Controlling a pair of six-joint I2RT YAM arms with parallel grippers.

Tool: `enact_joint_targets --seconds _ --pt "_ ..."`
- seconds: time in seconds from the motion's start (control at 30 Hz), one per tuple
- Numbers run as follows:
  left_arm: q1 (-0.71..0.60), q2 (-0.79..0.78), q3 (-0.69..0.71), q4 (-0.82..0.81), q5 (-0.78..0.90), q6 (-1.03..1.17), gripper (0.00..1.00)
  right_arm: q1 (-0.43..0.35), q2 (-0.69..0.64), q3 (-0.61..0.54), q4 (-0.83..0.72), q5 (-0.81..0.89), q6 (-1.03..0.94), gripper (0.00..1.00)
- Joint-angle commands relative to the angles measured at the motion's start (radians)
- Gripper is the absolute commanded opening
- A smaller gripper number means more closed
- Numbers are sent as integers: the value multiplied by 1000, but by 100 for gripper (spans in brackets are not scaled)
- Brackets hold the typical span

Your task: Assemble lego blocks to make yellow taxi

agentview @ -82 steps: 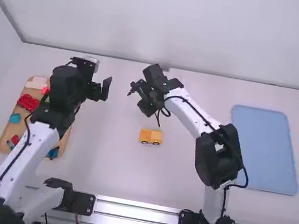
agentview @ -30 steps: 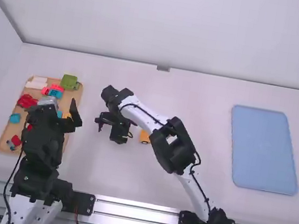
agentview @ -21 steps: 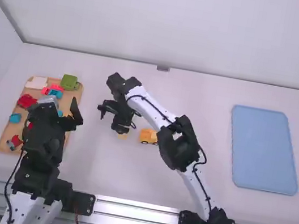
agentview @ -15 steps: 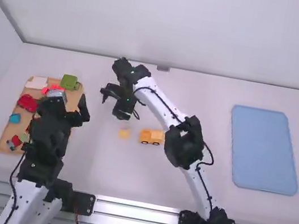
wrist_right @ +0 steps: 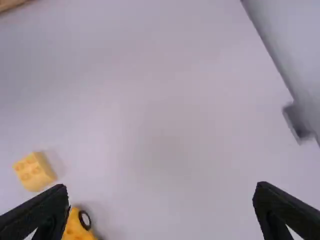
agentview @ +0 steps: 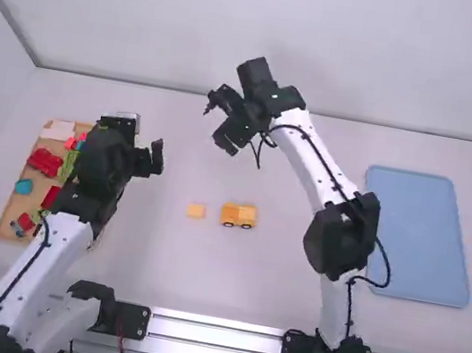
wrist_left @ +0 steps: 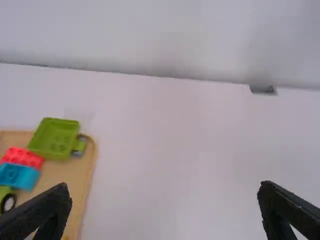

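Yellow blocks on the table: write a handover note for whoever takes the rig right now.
Left hand: open, empty, near the wooden tray of blocks.
Right hand: open, empty, raised off the table.
Parts: small yellow block and wheeled yellow piece, set apart.
Done: both rest on the table, the wheeled piece on its wheels.
To do: small block unattached; probably fit it onto the wheeled piece.

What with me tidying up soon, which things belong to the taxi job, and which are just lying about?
Taxi job:
small yellow studded block
yellow block vehicle with black wheels

Likely just lying about:
green open-topped plastic block
red studded plastic block
blue rectangular tray, perhaps
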Motion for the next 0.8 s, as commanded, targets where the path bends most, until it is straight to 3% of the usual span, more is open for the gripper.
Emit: enact_joint_targets --seconds 0.0,0.03,0.07,0.2,0.33,0.53,0.77 --pt "7 68 47 -9 100 80 99 -16 -144 -194 97 75 117 98" --pt "7 106 68 -21 142 146 99 -29 -235 -341 209 124 163 98" --pt "8 113 72 -24 153 163 99 -32 -255 -375 233 135 172 98" --pt "7 180 132 -90 264 295 99 -69 -484 -728 491 183 232 98" --pt "-3 240 249 -269 415 471 99 -121 -669 -1026 755 180 229 98" --pt "-67 428 472 -587 343 716 99 -202 -829 -1358 1148 158 230 98" --pt "-162 669 617 -812 298 1077 99 -270 -883 -1546 1434 42 230 98"
